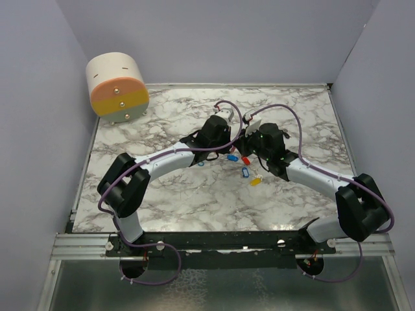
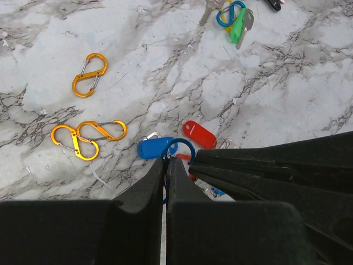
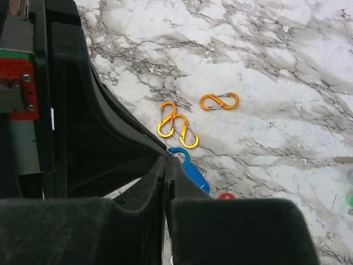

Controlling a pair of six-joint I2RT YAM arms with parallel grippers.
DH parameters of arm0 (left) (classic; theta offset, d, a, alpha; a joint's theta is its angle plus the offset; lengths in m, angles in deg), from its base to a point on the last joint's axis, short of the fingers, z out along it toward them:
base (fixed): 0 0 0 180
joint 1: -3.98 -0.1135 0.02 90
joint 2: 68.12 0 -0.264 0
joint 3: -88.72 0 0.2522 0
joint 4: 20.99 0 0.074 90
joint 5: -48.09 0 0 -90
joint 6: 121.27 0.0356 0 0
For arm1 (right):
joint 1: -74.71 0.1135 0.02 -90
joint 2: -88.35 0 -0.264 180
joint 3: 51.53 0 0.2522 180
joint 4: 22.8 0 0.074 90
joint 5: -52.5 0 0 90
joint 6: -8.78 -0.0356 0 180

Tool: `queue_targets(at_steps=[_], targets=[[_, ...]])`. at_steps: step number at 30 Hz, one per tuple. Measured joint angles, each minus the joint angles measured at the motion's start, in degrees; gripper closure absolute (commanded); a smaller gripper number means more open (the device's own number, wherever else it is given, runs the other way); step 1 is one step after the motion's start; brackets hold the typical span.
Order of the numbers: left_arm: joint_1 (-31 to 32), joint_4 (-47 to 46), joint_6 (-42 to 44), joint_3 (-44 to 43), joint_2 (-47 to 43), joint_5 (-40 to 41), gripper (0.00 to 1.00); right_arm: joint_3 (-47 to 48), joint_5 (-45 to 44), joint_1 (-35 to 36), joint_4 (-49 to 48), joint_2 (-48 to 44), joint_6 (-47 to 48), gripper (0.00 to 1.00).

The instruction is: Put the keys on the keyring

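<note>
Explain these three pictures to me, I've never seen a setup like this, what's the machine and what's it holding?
These are two robot arms bolted to a marble table. The wide picture looks down from above and behind them; the other two come from a camera on each wrist. On the table lie orange clips, small keys with coloured tags, and a cream drum in the far left corner. The left gripper and right gripper are both shut, tips meeting at a blue ring; each seems to pinch it.

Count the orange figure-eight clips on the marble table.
3. One clip lies alone; a second clip and a third clip overlap nearby. Others may be hidden.
</note>
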Motion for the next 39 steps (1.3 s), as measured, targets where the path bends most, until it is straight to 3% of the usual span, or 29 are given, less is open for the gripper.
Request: queue_targets(at_steps=[39], targets=[[0.0,0.4,0.1,0.0,-2.0,-2.1,1.00,0.0,-3.4,0.0,-2.0,0.8,-0.1,0.99]])
